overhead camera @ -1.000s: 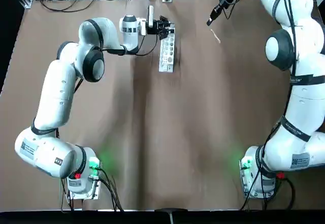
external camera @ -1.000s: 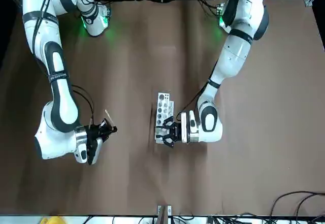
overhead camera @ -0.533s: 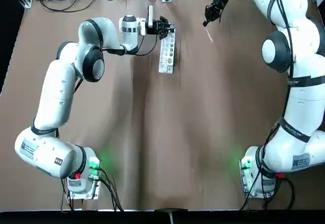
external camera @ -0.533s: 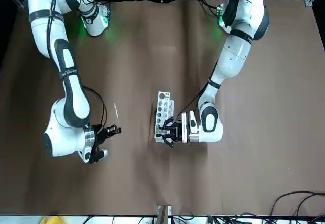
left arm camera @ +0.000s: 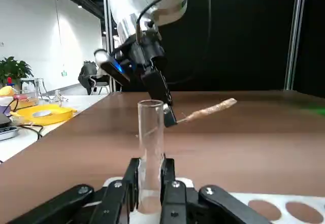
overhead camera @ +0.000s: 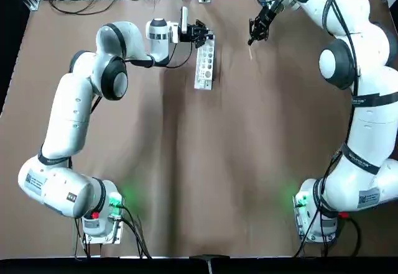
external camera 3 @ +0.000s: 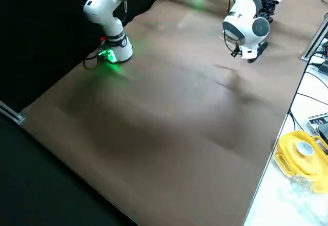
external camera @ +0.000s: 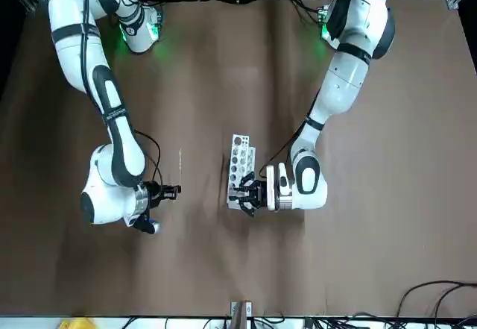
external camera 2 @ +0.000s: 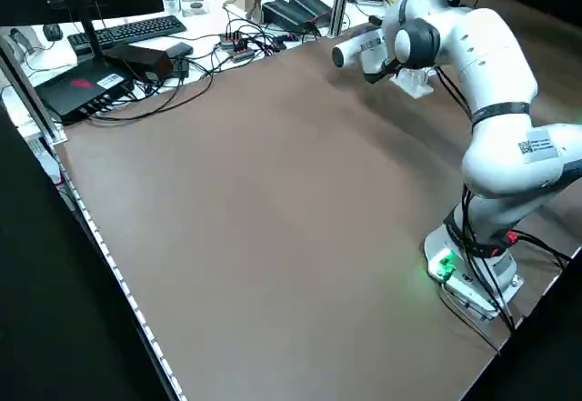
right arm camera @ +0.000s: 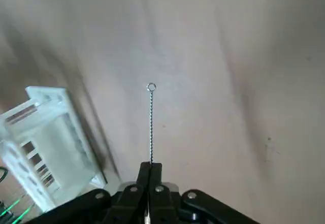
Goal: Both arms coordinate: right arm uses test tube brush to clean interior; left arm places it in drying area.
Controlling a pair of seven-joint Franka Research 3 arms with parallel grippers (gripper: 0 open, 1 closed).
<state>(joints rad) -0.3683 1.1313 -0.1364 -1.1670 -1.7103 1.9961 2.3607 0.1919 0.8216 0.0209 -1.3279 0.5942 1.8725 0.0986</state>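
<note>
We are holding the clear glass test tube (left arm camera: 151, 153) upright in the left claw (left arm camera: 151, 186), clamped near its lower end, at the far end of the white plastic holed rack (overhead camera: 204, 63) on the brown bench (overhead camera: 205, 162). We are holding the thin twisted-wire test tube brush (right arm camera: 151, 125) in the right claw (right arm camera: 151, 176), fingers pressed together on the wire; it is well apart from the tube, off to the rack's right.

Handling, as we judge it: the tube is light, smooth and breakable, so we are favouring a modest grip low on the wall. The brush is light and whippy; gripping close to the bristles would steady the tip for entry.

The left wrist view is showing the tube's open mouth and the brush's bristled end (left arm camera: 210, 109) beyond it. The right wrist view is showing only the looped wire end. In the top view the tube is not discernible.
</note>
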